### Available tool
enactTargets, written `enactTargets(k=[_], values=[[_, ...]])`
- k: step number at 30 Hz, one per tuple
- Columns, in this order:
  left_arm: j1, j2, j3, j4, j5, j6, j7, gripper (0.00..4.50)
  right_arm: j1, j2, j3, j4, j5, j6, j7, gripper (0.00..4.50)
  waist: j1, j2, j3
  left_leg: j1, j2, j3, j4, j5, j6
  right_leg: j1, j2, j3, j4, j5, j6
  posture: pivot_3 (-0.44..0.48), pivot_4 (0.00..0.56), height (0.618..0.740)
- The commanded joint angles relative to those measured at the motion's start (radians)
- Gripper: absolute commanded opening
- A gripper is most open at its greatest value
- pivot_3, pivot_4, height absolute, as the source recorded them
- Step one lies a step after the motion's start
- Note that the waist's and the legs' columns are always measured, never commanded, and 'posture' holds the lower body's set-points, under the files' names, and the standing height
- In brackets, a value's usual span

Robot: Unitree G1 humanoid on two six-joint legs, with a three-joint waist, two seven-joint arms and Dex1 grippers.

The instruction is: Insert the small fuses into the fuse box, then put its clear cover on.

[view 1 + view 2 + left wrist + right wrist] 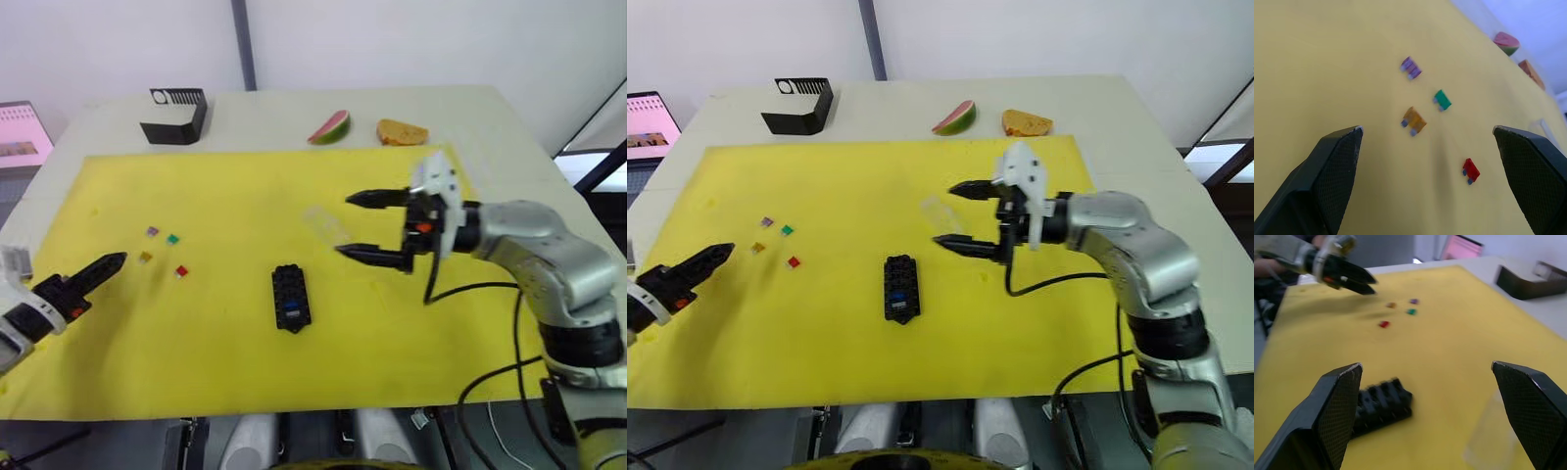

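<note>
The black fuse box (291,297) lies mid-mat with a blue fuse seated in it. Loose small fuses sit on the yellow mat to its left: purple (152,231), teal (172,238), tan (145,257) and red (181,271). The clear cover (328,225) lies flat behind and to the right of the box. My right gripper (345,226) hovers open just right of the cover, fingers pointing left. My left gripper (1427,128) is open, low at the mat's left edge, a short way left of the loose fuses.
A larger open black holder with a black slotted panel (176,115) stands at the back left of the table. A watermelon slice (330,127) and a bread piece (402,131) lie behind the mat (196,372). A pink screen (20,132) stands at far left.
</note>
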Motion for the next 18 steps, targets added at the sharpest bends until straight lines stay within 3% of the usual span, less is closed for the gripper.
enactTargets(k=[1,7,18], values=[[-0.076,0.017,0.05,0.104,-0.074,0.12,0.056,4.5,-0.068,0.065,0.073,0.032,-0.043,-0.049,-0.005,4.46,0.003,0.0,0.0,0.0,0.0,0.0,0.001,0.0,0.0,0.0,0.0,0.0,0.0,0.0,0.0,0.0,0.15,0.74],[-0.178,0.012,0.123,0.24,-0.197,0.292,0.114,4.5,-0.179,0.204,0.225,0.149,-0.155,-0.129,0.004,4.46,0.001,-0.001,0.0,0.0,-0.001,0.0,0.001,0.001,-0.001,-0.001,0.0,0.0,0.002,0.0,0.0,0.0,0.15,0.74],[-0.274,-0.016,0.087,0.339,-0.15,0.31,0.173,4.5,-0.226,0.267,0.269,0.234,-0.248,-0.188,0.012,4.46,0.001,-0.001,-0.001,0.0,-0.001,0.0,0.001,0.004,-0.007,-0.001,0.0,0.0,0.003,0.0,0.0,0.0,0.15,0.74]])
